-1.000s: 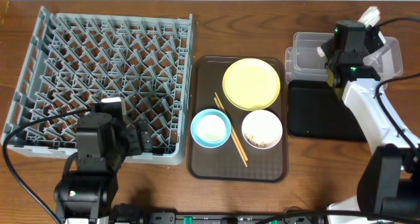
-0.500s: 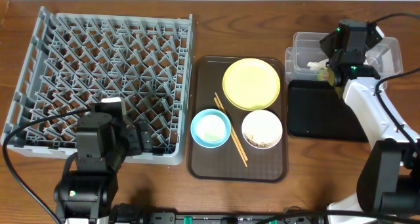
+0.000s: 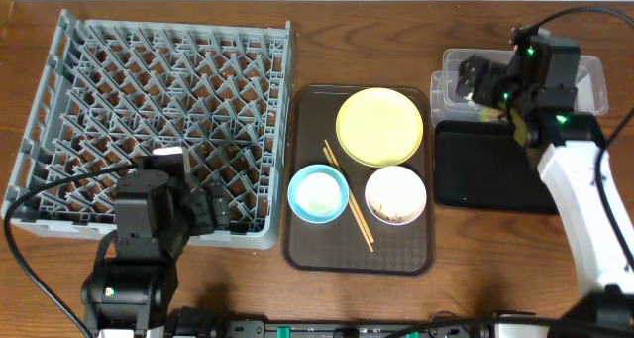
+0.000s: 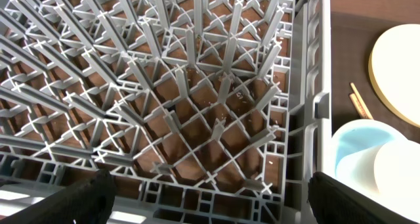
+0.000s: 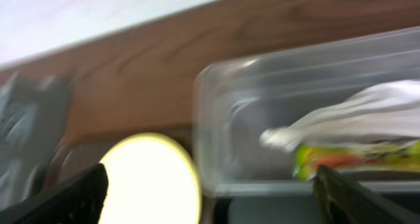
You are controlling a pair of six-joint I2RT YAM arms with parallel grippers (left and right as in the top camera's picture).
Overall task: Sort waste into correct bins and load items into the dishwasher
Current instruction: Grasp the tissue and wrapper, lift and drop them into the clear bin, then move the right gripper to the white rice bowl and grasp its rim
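both the crumpled white napkin (image 5: 351, 112) and green-yellow sachet (image 5: 357, 155) lie in the clear tub (image 5: 216, 129), right hand (image 5: 211, 184) wide.

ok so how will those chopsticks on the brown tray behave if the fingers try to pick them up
The chopsticks look thin and stiff, probably very light. They lie flat on the tray between the blue bowl and white bowl, so a pinch may be cramped, and they could roll or separate if nudged.

Left arm (image 3: 149, 219) black and boxy; right arm (image 3: 573, 177) white-shelled with black wrist; small green lights (image 3: 532, 52), black cables (image 3: 22, 271)
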